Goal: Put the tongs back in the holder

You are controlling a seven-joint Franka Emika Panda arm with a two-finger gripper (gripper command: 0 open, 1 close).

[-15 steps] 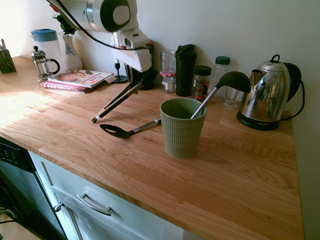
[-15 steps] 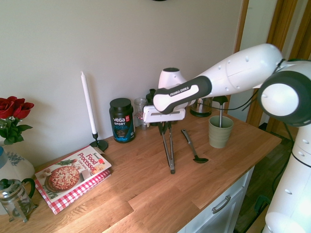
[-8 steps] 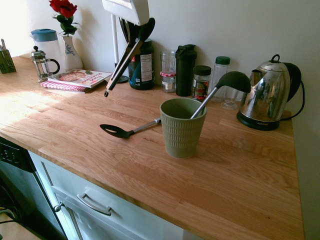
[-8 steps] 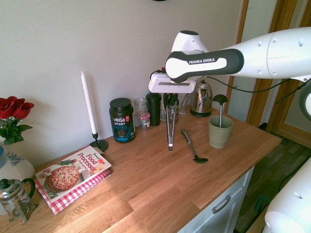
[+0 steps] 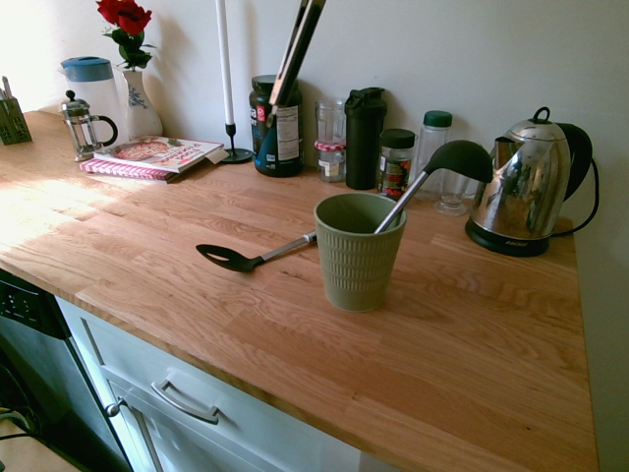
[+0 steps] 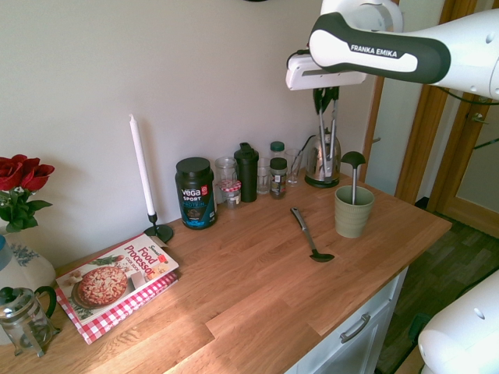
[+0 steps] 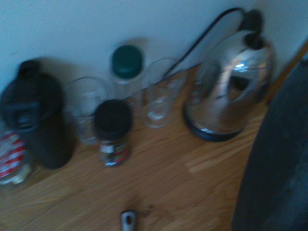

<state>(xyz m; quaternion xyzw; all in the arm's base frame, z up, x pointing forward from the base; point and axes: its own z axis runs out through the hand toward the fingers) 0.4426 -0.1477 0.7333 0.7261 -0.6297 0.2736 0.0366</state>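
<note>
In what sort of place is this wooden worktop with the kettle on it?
It is most likely a home kitchen: a metal electric kettle stands on the wooden worktop, a ladle leans in a green utensil pot, and a French press is at the far end.

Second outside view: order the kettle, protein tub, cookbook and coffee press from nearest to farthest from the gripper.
1. Kettle, below the gripper
2. Protein tub, left of the kettle in that view
3. Cookbook, farther left
4. Coffee press, at the picture's left edge
</note>
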